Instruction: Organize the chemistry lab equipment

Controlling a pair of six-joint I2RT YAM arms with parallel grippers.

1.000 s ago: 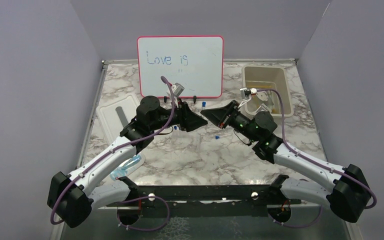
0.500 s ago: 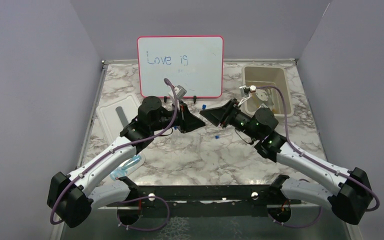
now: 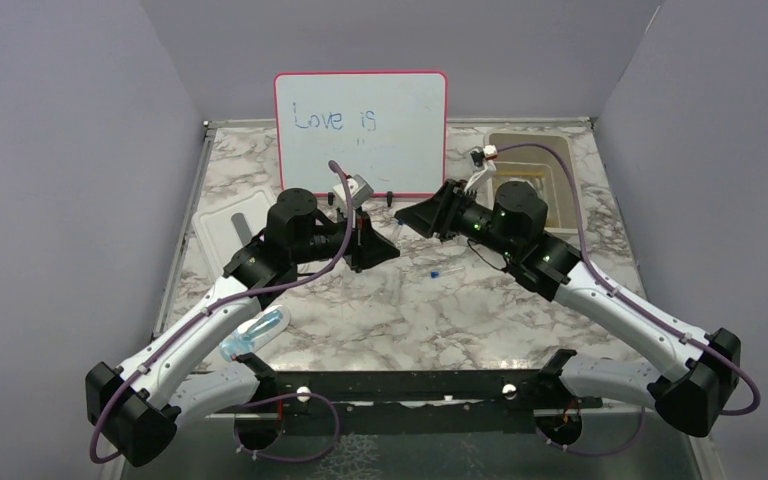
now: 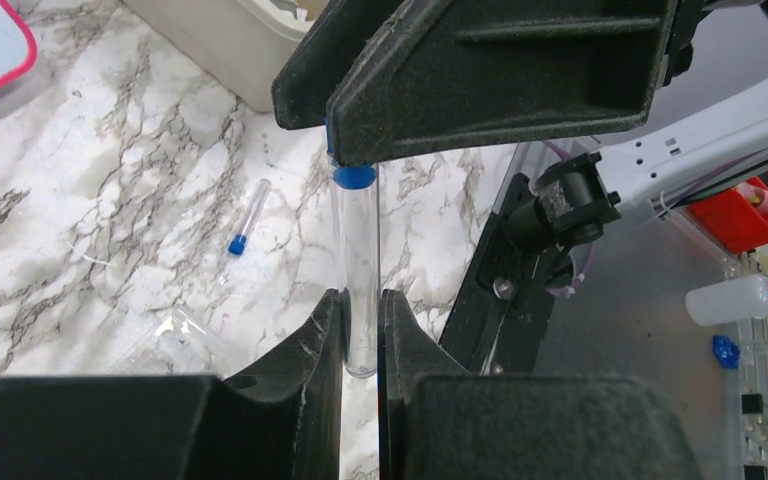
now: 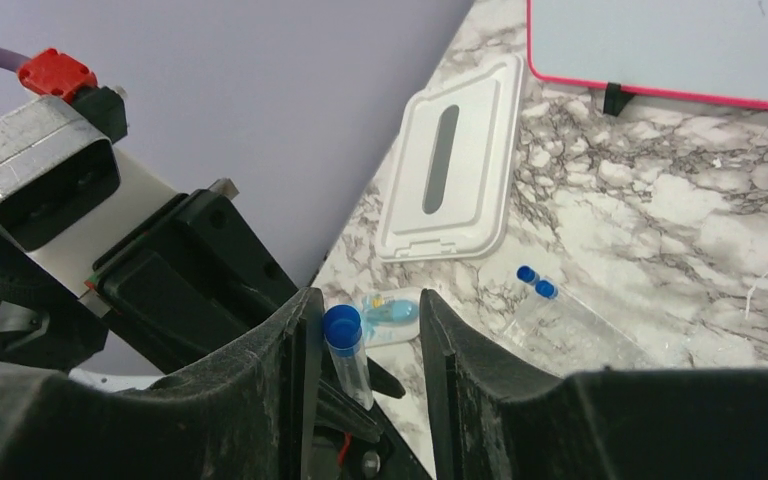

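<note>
Nearest the arm bases, at the lower left of the overhead view, a clear packet with a blue tint [image 3: 253, 335] lies on the marble tabletop [image 3: 400, 310]. Further in, at mid-frame, the two grippers meet nose to nose above the table around a clear blue-capped test tube [image 4: 358, 250]. The left gripper [image 4: 360, 305] is pinched tight on the tube's barrel at the end away from the cap. The right gripper [image 5: 368, 300] stands with its jaws spread wider than the blue cap [image 5: 342, 324] between them, clamping nothing. The tube looks light, stiff and smooth, so it is likely slippery, and brittle if it is glass. The safest hold is probably across the bare barrel rather than the cap, which could pull off. Beyond, a smaller blue-capped tube [image 4: 248, 214] lies loose on the marble. A white lid [image 5: 450, 175] sits at the left, the beige bin [image 4: 210, 45] at the upper right and the red-framed whiteboard [image 3: 360, 135] at the back.
</note>
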